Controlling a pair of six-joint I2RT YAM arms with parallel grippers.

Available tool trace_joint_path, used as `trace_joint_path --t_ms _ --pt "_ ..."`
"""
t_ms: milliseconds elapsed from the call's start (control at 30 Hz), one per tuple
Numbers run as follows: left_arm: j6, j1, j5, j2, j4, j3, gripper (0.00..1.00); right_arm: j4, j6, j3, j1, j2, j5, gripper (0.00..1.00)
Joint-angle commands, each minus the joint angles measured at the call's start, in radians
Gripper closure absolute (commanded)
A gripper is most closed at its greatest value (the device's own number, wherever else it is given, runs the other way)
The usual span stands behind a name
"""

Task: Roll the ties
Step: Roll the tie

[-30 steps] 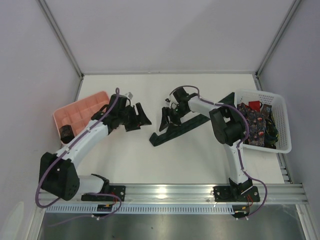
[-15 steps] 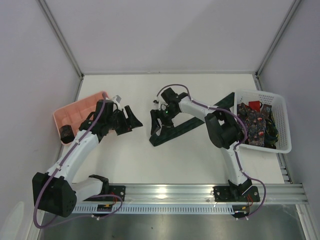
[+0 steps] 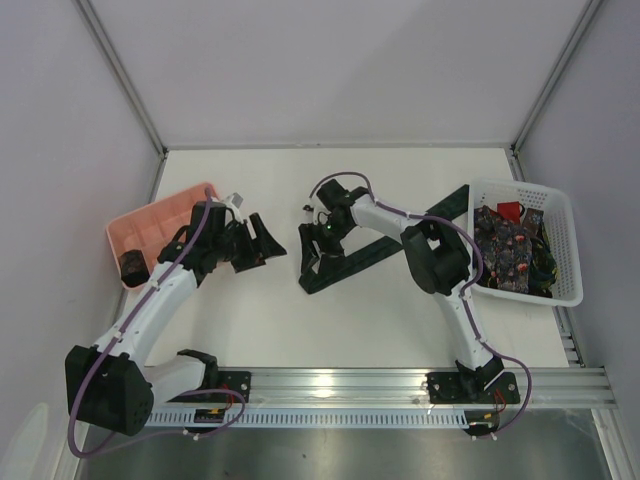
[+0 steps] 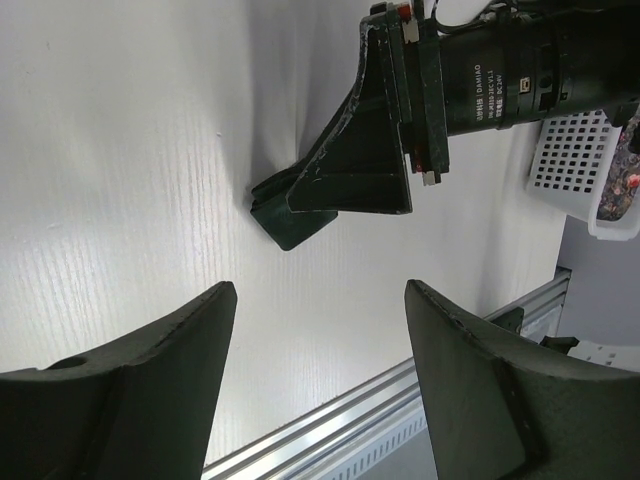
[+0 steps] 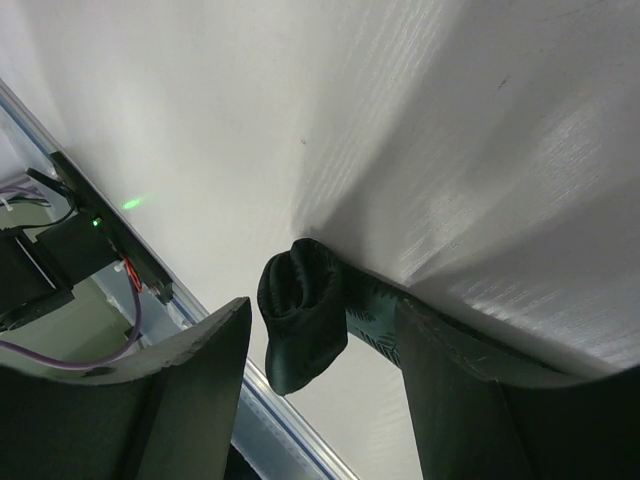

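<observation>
A dark green tie (image 3: 385, 245) lies stretched diagonally across the table, from the middle towards the basket. Its near-left end (image 5: 300, 300) is curled into a small loose roll. My right gripper (image 3: 318, 253) stands over that end. In the right wrist view the right gripper (image 5: 322, 310) is open, and the roll sits between the fingers with a gap on the left side. My left gripper (image 3: 268, 237) hovers open and empty just left of it. From the left wrist, the left gripper (image 4: 320, 290) faces the tie's end (image 4: 285, 222) and the right gripper's finger (image 4: 365, 150).
A pink compartment tray (image 3: 165, 215) sits at the left with a small dark coil (image 3: 131, 266) in one cell. A white lattice basket (image 3: 560, 235) at the right holds a floral tie (image 3: 505, 250), a red one (image 3: 510, 210) and other dark ties. A metal rail (image 3: 350, 383) runs along the near edge.
My right gripper has slid left and nearer along the green tie to its end. The left gripper has drawn back a little to the left as its arm changed pose.
</observation>
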Motion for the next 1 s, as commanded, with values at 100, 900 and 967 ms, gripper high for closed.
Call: trace_joint_path --t_ms 100,900,967 --pt "0.006 0.014 0.031 -0.033 0.031 -0.01 0.25 -0.016 0.017 0.04 0.018 0.015 -0.001 0.4" --pt "-0.007 0.046 0.067 -0.03 0.069 -0.054 0.25 -0.108 0.137 0.098 0.05 0.009 0.067 0.81" --pt "-0.01 0.048 0.07 -0.027 0.083 -0.06 0.25 -0.166 0.166 0.124 0.054 0.007 0.105 0.92"
